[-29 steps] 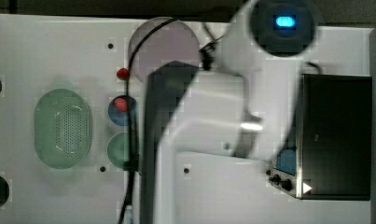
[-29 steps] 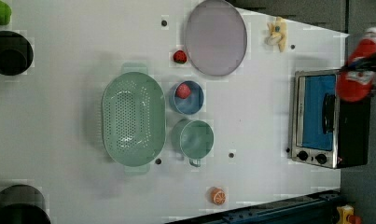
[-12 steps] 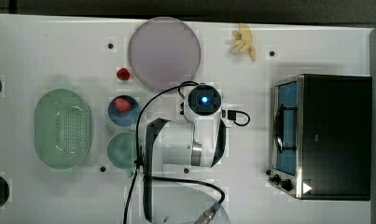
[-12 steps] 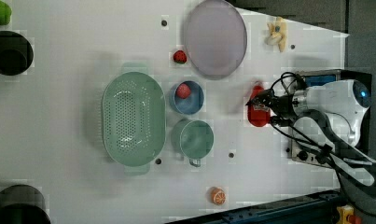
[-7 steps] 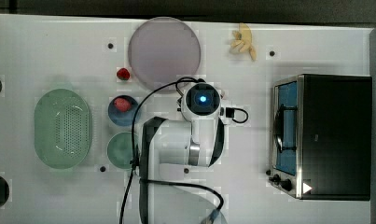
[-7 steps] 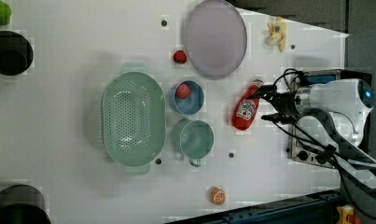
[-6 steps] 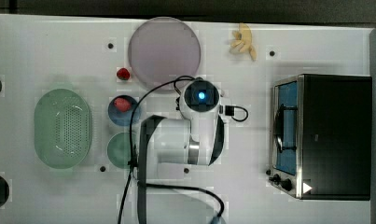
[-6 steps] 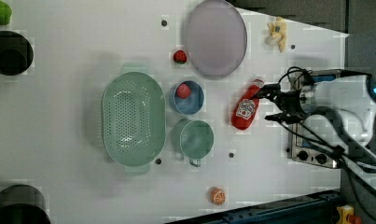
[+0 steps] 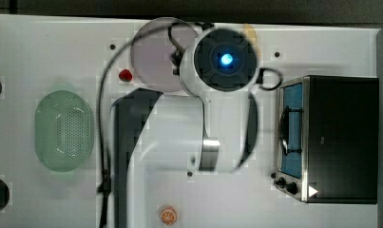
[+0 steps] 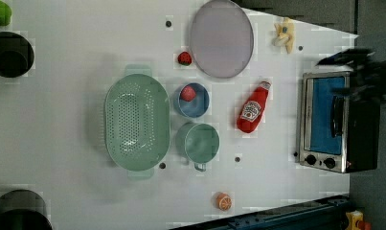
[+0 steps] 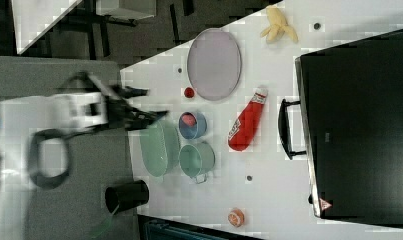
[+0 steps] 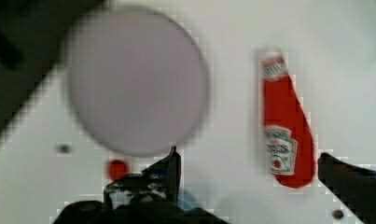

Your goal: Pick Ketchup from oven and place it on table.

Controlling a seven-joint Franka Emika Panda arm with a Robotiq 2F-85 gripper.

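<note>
The Ketchup (image 10: 252,108), a red bottle with a white cap, lies on its side on the white table (image 10: 61,163), between the blue bowl and the oven (image 10: 334,122). It also appears in the right view, as Ketchup (image 11: 246,120), with its cap pointing toward the banana. My gripper (image 12: 248,156) hangs high above the table and is open. Its two dark fingers (image 12: 169,170) stand wide apart with nothing between them, and the Ketchup (image 12: 286,135) lies far below them. In the right view the gripper (image 11: 154,103) is blurred, up and away from the bottle. My arm hides the bottle in the top view.
A round grey plate (image 10: 221,38), a strawberry (image 10: 184,58) and a banana (image 10: 284,36) lie at the left view's top. A blue bowl (image 10: 192,100), a green cup (image 10: 200,143) and a green colander (image 10: 137,122) stand beside the bottle. An orange half (image 10: 223,201) lies near the edge.
A second ago my gripper held the Ketchup just above the table. It laid the bottle down, let go, and has since risen and pulled away toward the oven side.
</note>
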